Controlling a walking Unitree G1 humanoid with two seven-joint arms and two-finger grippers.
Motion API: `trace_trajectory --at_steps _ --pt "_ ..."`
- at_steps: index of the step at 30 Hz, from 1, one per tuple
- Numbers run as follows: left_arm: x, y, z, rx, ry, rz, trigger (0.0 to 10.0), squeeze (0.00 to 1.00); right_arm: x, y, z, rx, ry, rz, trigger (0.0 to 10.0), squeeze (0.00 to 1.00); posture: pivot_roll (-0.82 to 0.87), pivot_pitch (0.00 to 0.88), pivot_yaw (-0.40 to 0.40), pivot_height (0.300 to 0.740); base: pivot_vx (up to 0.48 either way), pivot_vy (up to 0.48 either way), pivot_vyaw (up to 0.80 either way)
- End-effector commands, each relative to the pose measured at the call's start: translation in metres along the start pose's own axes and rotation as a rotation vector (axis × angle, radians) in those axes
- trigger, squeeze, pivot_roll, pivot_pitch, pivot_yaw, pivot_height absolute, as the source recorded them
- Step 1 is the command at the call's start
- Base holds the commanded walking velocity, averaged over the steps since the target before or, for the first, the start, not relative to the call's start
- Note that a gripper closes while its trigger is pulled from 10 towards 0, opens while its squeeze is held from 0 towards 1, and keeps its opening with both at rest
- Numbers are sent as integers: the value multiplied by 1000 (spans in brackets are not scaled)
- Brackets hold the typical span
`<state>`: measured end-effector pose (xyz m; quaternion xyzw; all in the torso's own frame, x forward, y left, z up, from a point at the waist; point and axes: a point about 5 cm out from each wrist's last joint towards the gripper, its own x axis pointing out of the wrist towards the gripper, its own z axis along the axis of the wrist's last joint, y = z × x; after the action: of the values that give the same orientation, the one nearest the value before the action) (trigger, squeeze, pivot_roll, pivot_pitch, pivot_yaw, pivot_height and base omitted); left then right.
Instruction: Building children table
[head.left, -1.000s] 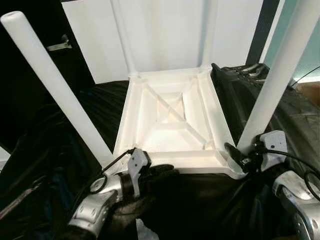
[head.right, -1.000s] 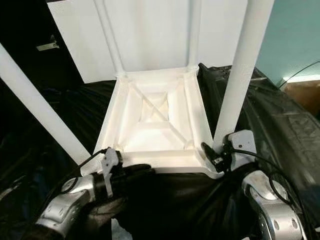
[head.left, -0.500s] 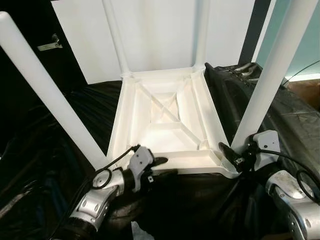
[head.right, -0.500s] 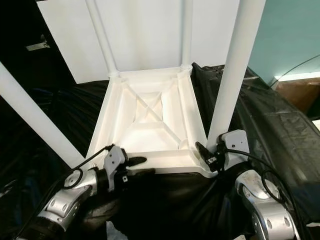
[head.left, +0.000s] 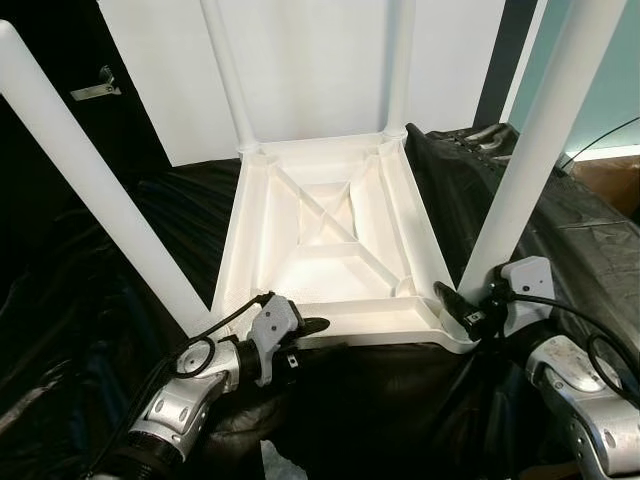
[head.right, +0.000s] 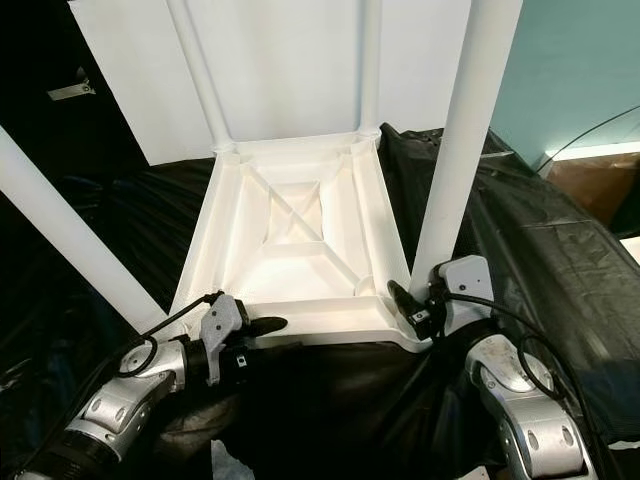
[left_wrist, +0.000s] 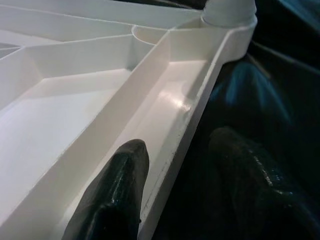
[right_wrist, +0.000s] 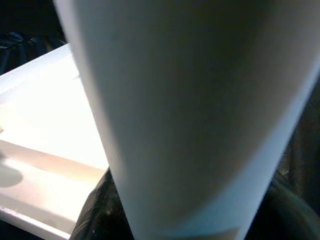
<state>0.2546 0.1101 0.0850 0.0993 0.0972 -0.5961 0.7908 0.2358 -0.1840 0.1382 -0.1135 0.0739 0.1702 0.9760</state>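
The white children's table (head.left: 325, 245) is seen lying upside down on a black plastic sheet (head.left: 130, 250), its ribbed underside facing up and four white legs standing from its corners; the two far legs rise against a white panel (head.left: 320, 60) behind. The step in hand is judged to be the seating of the near right leg (head.left: 530, 150) in its corner socket while the frame is steadied. This would be done best if the leg were kept in line with the socket and pressed or turned straight down, not levered sideways, and if the near rim were held firmly so that the tabletop does not slide on the slick sheet. The right gripper (head.left: 478, 308) is placed at the foot of that leg, at the near right corner of the tabletop; its jaws are closed around the leg, which passes between them in the right wrist view. The left gripper (head.left: 305, 335) is set at the near edge, close to the near left leg (head.left: 100, 190); its jaws stand apart and straddle the rim, with one finger (left_wrist: 117, 190) inside the channel and the other outside over the sheet, the rim between them but not clearly clamped.
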Motion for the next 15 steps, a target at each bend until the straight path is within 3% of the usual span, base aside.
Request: trace_trajectory --at_steps 1,4,9,11,15 --pt "-2 -21 -27 -84 123 -247 10000 0 -6 9 -62 46 347 -7 10000 0 -147 28 73 740 0 0 0" --pt "-4 -22 -32 -136 149 -263 10000 0 -4 10 -61 44 342 -4 10000 0 -150 25 74 740 0 0 0" --pt "-6 -20 -39 -129 207 -252 10000 0 -3 10 -60 43 338 -2 10000 0 -151 23 74 740 0 0 0" --pt "-3 -14 -51 -57 308 -175 10000 0 -2 11 -60 42 335 0 10000 0 -153 22 79 740 0 0 0" --pt "4 -10 -52 -37 327 -117 10000 0 0 14 -59 42 333 3 10000 0 -153 24 78 740 0 0 0"
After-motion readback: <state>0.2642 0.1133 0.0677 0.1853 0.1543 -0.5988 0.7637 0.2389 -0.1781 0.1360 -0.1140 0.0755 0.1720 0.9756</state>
